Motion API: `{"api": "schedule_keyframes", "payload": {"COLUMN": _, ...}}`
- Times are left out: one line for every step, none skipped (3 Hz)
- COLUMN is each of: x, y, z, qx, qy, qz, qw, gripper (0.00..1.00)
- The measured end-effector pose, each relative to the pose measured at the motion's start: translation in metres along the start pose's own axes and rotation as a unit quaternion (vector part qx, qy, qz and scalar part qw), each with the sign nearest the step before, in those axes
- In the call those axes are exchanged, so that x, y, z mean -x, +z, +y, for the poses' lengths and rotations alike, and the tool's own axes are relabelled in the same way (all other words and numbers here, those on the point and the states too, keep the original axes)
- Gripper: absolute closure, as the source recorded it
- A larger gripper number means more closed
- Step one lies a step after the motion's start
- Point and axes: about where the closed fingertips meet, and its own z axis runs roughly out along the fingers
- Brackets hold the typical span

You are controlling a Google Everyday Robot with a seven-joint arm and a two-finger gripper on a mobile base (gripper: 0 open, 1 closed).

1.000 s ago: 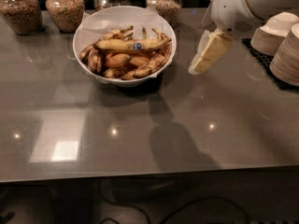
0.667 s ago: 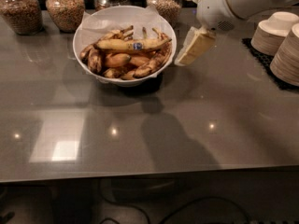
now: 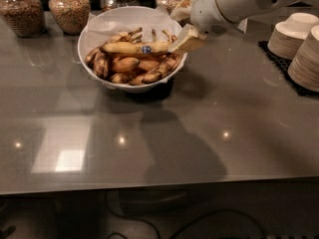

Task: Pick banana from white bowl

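Observation:
The large white bowl (image 3: 99,33), lined with white paper, stands on the grey counter at the back centre. It holds several brown-spotted bananas; the top banana (image 3: 130,47) lies across the pile and has a blue sticker. My gripper (image 3: 181,24) comes in from the upper right and hovers at the bowl's right rim, just right of that banana's end. Its cream fingers (image 3: 188,40) are spread apart and hold nothing. The white arm hides the counter behind it.
Several glass jars of grain (image 3: 69,8) line the back edge behind the bowl. Stacks of small off-white disposable bowls (image 3: 292,35) sit on a black mat (image 3: 277,61) at the right. The grey counter (image 3: 159,133) stretches to the front.
The gripper has moved left and slightly down, from beside the bowl's right side to its right rim. The bowl and bananas have not moved.

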Motion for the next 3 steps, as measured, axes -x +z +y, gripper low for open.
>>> {"api": "schedule_keyframes", "payload": {"x": 0.008, "y": 0.017, "z": -0.005, "qx": -0.001, "qy": -0.007, "qz": -0.009, "qw": 0.9999, "gripper": 0.41}}
{"api": "schedule_keyframes", "payload": {"x": 0.014, "y": 0.034, "z": -0.007, "qx": 0.003, "qy": -0.008, "qz": -0.016, "qw": 0.9998, "gripper": 0.39}}
{"api": "schedule_keyframes", "payload": {"x": 0.018, "y": 0.052, "z": -0.003, "qx": 0.014, "qy": -0.006, "qz": -0.021, "qw": 0.9997, "gripper": 0.42}}
